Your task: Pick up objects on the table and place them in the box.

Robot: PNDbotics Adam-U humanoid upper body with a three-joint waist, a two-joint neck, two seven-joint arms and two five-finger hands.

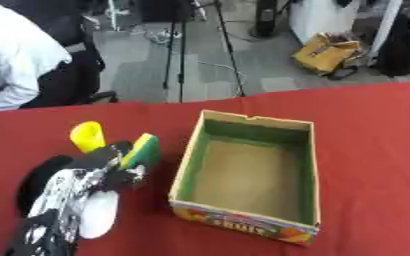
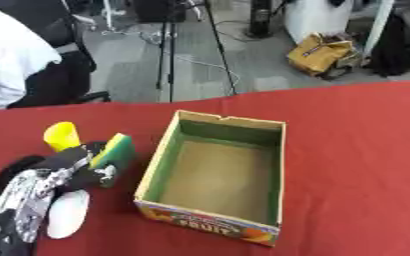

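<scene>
My left hand (image 1: 103,165) comes in from the lower left and is shut on a green and yellow sponge (image 1: 142,150), held just left of the cardboard box (image 1: 184,165). A yellow cup-like object (image 1: 87,135) stands right behind the hand. On the cloth under my forearm lie a black round object (image 1: 35,181) and a white oval object (image 1: 98,216). The box is open at the top, with green inner walls and nothing inside. My right hand shows in neither view.
The red tablecloth (image 1: 366,150) stretches bare to the right of the box. A person in a white shirt (image 1: 12,55) sits beyond the table's far left edge. Tripod legs and a yellow bag stand on the floor behind.
</scene>
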